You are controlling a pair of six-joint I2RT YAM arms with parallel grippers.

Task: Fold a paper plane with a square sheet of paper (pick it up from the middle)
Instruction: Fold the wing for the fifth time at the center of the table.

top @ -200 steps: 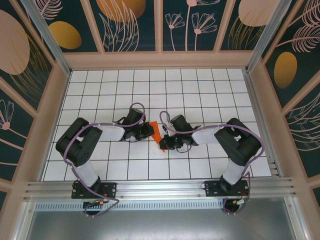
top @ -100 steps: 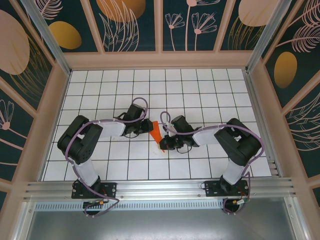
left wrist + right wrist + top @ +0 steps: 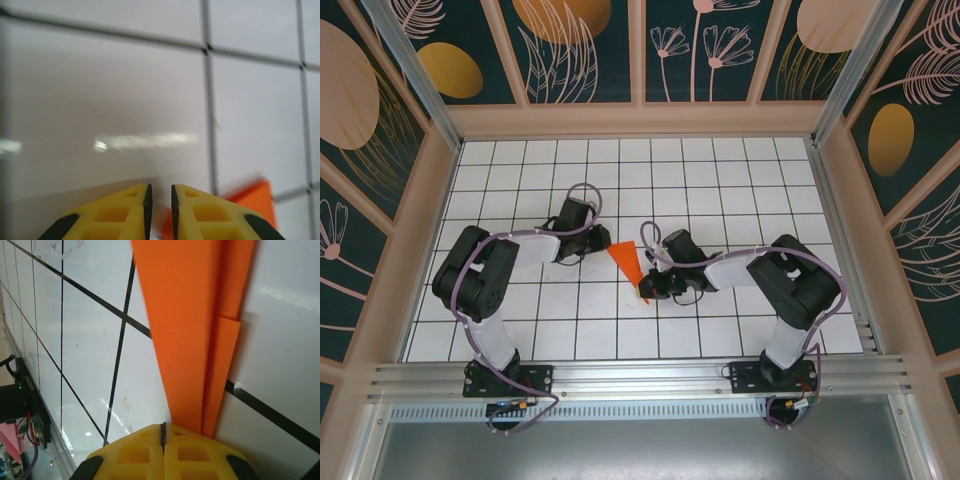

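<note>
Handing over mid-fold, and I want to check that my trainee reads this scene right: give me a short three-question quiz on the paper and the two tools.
1. True or false: the left tool is gripping the orange paper.
2. The orange paper sits: A) beside the left arm's base, B) between the two tools, C) against the back wall.
3. Fill in: the paper's narrow end meets the closed tips of the ____ tool.

Key: 1 false, since its tips are slightly apart with nothing between them; 2 B; 3 right tool.
</note>
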